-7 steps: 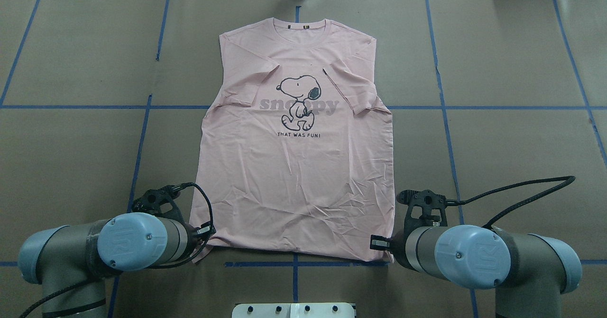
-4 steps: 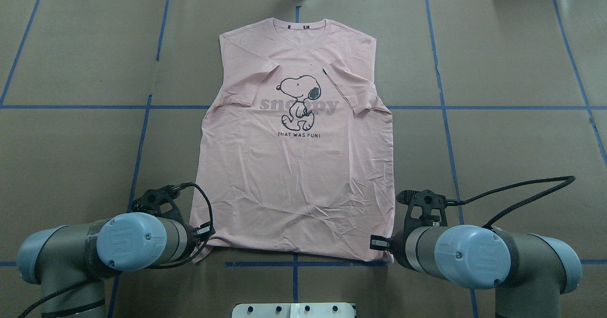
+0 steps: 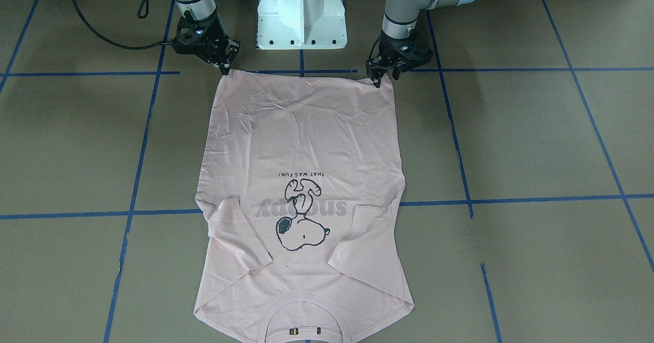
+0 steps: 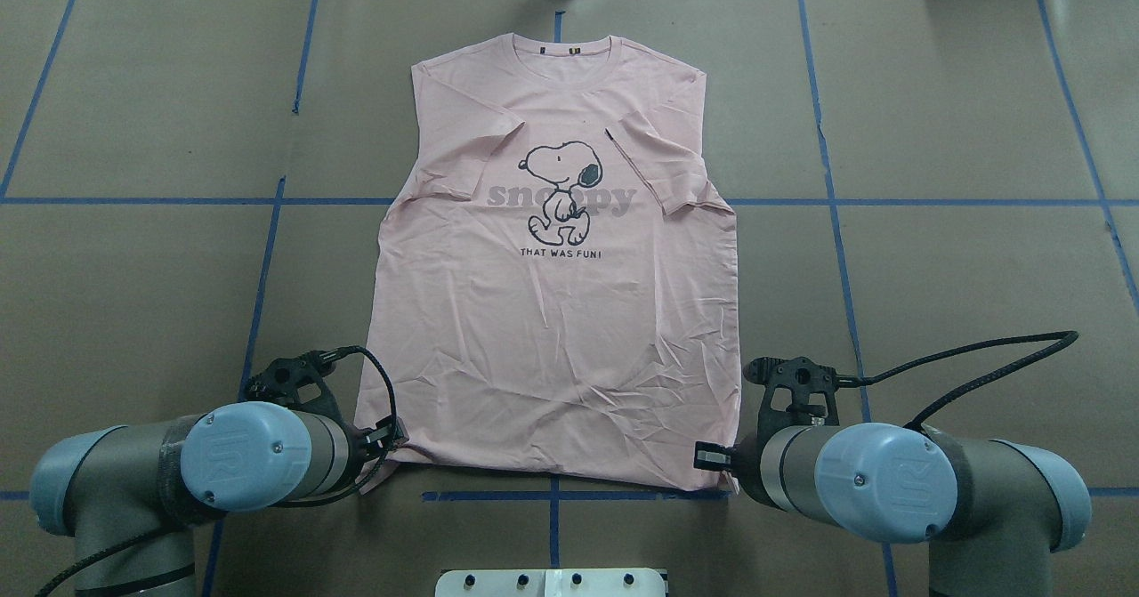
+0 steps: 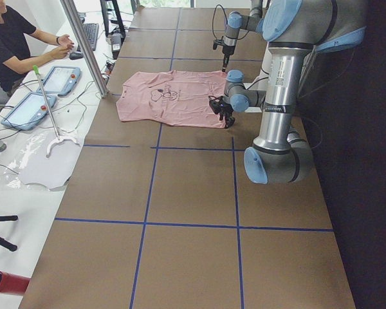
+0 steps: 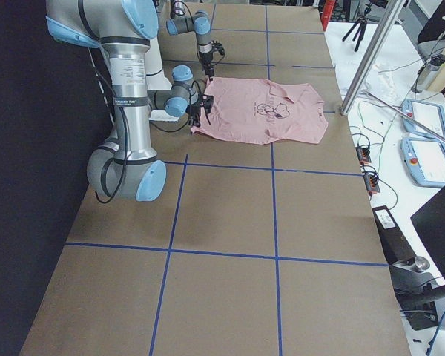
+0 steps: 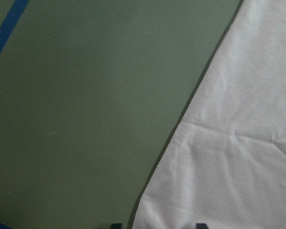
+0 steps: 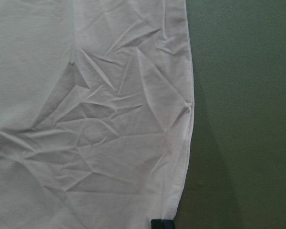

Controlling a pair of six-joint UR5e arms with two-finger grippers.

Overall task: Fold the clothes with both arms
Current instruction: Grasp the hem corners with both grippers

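The pale pink T-shirt [image 4: 552,339] lies flat and face up, with both sleeves folded inward and the collar at the far end. Both grippers sit at the two near hem corners. My left gripper [image 3: 380,77] stands open; in the left wrist view its tips straddle the shirt's edge [image 7: 181,191]. My right gripper [image 3: 224,68] is down on the other corner, and in the right wrist view its fingertips [image 8: 162,223] show as one closed block on the hem of the creased cloth [image 8: 95,124]. In the overhead view both grippers' black fingers show past the wrists.
The white pedestal base [image 3: 301,16] stands between the arms, just behind the hem. Brown table covering with blue tape lines [image 4: 142,201] surrounds the shirt. A person sits at tablets [image 5: 42,90] beyond the far table edge, beside a metal post [image 5: 83,45].
The left arm has edged slightly toward the shirt's hem corner. The right arm and the shirt look unchanged.
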